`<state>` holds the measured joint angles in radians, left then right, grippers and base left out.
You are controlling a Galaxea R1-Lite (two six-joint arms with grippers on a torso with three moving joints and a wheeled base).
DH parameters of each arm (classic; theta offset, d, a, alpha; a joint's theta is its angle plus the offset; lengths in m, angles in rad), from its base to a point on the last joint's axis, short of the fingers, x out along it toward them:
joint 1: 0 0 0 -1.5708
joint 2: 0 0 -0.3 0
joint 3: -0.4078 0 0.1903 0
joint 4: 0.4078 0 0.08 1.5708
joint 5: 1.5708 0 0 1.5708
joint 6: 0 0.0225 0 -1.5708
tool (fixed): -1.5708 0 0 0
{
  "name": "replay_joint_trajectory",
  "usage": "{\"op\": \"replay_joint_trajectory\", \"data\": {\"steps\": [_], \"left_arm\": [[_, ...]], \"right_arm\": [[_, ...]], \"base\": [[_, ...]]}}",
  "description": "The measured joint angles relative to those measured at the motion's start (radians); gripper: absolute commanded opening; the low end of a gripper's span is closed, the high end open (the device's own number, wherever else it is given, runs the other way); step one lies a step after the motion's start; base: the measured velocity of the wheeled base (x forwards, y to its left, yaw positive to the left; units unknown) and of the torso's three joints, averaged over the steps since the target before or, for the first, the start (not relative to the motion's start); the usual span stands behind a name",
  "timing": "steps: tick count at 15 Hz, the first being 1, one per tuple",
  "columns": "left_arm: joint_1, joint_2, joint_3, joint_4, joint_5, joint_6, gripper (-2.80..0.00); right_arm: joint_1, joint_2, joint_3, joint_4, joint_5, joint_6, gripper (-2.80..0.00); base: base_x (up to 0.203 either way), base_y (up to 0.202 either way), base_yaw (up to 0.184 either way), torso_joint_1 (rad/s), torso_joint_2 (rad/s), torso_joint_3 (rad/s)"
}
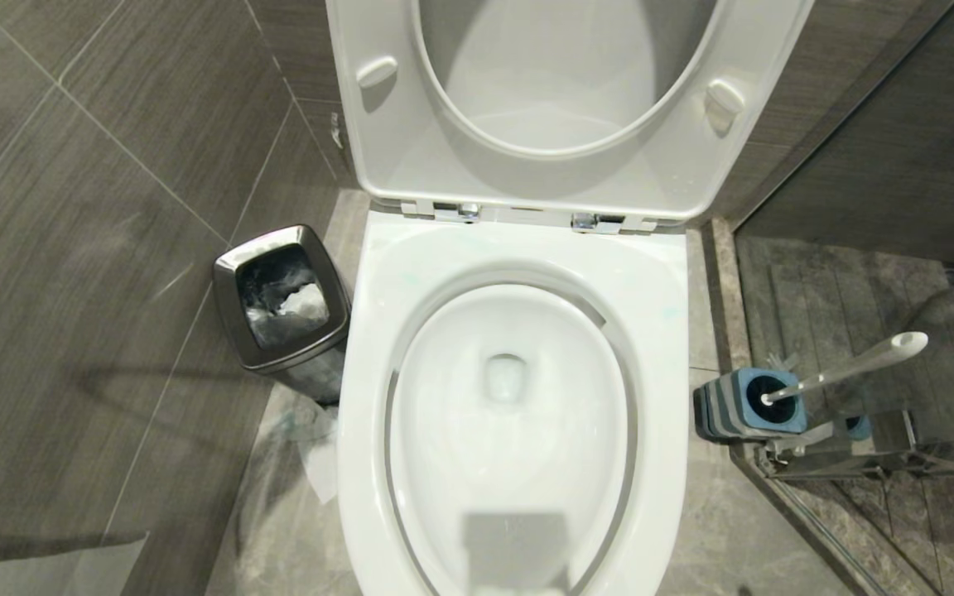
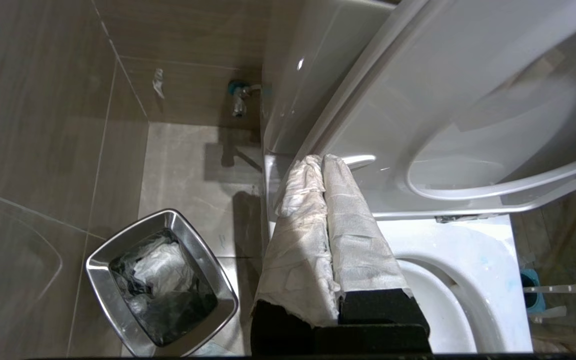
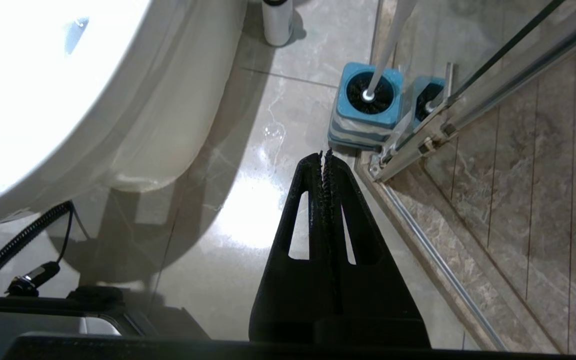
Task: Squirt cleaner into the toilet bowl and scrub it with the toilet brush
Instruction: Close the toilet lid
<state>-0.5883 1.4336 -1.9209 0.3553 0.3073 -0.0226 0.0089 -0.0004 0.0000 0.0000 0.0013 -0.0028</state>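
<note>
The white toilet bowl stands open, its seat and lid raised against the tank. To its right the white toilet brush leans in its blue-topped striped holder. Neither arm shows in the head view. My left gripper, its fingers wrapped in white paper, is shut and empty over the bowl's left rear rim, close to the raised seat. My right gripper is shut and empty above the floor, pointing at the brush holder a short way off. I can make out no cleaner.
A steel waste bin with crumpled paper stands left of the toilet, by the tiled wall. A glass shower door on a metal rail runs just right of the brush holder. A white cylinder stands on the floor by the toilet base.
</note>
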Motion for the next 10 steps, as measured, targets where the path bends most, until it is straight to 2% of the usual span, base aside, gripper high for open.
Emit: {"op": "replay_joint_trajectory", "data": {"steps": [5, 7, 9, 10], "left_arm": [[0.004, 0.000, 0.002, 0.001, 0.000, 0.002, -2.80], [0.004, 0.000, 0.009, -0.002, 0.000, -0.001, -2.80], [0.013, 0.000, 0.039, -0.018, -0.002, -0.026, -2.80], [0.023, 0.000, 0.064, -0.045, -0.003, -0.059, -2.80]], "right_arm": [[0.000, 0.000, 0.000, 0.001, 0.000, 0.000, -2.80], [0.000, 0.000, 0.000, 0.000, 0.000, 0.000, -2.80], [0.000, 0.000, 0.000, 0.000, 0.000, 0.000, -2.80], [0.000, 0.000, 0.000, 0.001, 0.000, 0.000, -2.80]], "base": [[0.000, 0.000, 0.000, 0.000, 0.00, 0.195], [0.000, 0.000, 0.000, -0.002, 0.00, 0.086], [0.000, 0.000, 0.000, 0.003, 0.00, 0.015], [0.000, 0.000, 0.000, 0.000, 0.00, 0.000]]}}
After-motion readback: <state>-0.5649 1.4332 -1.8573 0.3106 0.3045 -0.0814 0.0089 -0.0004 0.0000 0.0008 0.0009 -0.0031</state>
